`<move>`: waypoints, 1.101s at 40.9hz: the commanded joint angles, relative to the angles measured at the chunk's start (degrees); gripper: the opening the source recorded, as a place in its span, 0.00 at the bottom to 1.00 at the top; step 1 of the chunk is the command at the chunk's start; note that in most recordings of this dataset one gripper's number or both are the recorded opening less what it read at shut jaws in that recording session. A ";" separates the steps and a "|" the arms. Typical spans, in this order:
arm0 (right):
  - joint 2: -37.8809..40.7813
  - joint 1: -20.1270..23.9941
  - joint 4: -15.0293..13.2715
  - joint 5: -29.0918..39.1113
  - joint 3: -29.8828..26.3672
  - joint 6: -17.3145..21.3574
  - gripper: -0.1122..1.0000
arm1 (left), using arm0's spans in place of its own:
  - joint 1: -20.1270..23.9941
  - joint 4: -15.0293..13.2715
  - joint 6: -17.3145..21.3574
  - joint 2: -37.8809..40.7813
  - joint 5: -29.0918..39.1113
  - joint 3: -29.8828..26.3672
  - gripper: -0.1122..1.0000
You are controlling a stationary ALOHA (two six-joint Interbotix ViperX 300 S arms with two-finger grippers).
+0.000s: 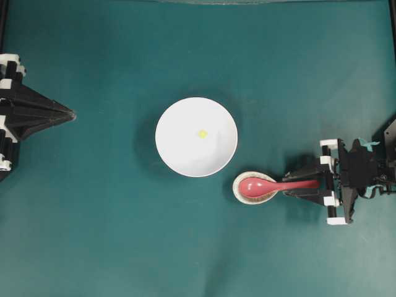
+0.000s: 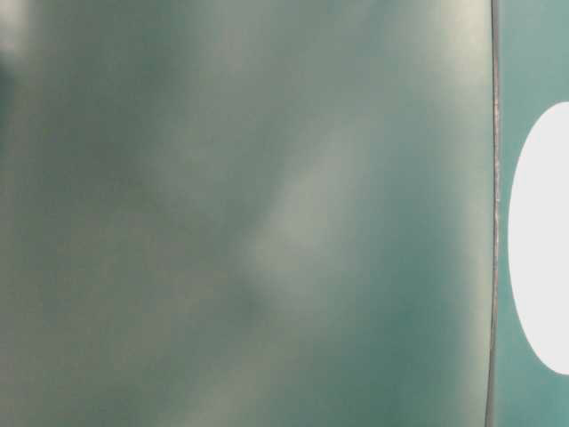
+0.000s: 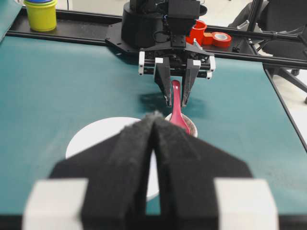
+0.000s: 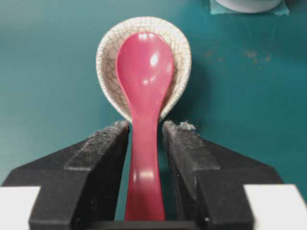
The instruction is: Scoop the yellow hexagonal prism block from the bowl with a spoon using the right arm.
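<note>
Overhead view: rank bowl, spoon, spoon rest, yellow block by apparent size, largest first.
1. bowl
2. spoon, longer than the rest is wide
3. spoon rest
4. yellow block, by far smallest

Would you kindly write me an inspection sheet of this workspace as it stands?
Surface: teal mat, faint stains in the right wrist view.
Job's things: block lies in the bowl; spoon has its scoop in the spoon rest, handle toward the right hand.
Clutter: nothing seen on the mat.
Grippers: right hand straddles the spoon handle, slim gaps showing on both sides; left hand shut, holding nothing, parked at the left edge.
Cables: thin dark one looping at the right arm, more beyond the table edge.
Surroundings: yellow cup, red tape roll and other red items on the rail behind the right arm.
</note>
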 commanded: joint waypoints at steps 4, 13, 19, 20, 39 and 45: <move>-1.32 0.26 -0.09 -0.70 -0.26 -0.35 0.43 | 0.09 0.09 -0.09 0.44 -0.53 -1.49 0.09; -2.29 0.18 -0.44 -0.44 -0.26 -0.35 0.31 | 0.09 0.09 -0.09 0.44 -0.53 -1.49 0.09; -5.27 0.18 -0.35 -0.09 -0.18 -0.44 0.31 | 0.00 0.09 -0.09 0.35 -0.53 -1.58 0.09; -6.15 0.18 -0.35 0.26 0.00 -0.35 0.31 | 0.09 0.09 -0.09 0.26 -0.53 -1.58 0.09; -26.10 -6.06 -0.35 21.71 -2.20 -3.08 0.31 | 0.09 0.09 0.00 0.09 -1.41 -1.58 0.09; -33.31 -9.23 -0.26 30.50 -5.36 -8.70 0.31 | 0.09 0.09 -0.09 0.00 -1.49 -1.67 0.09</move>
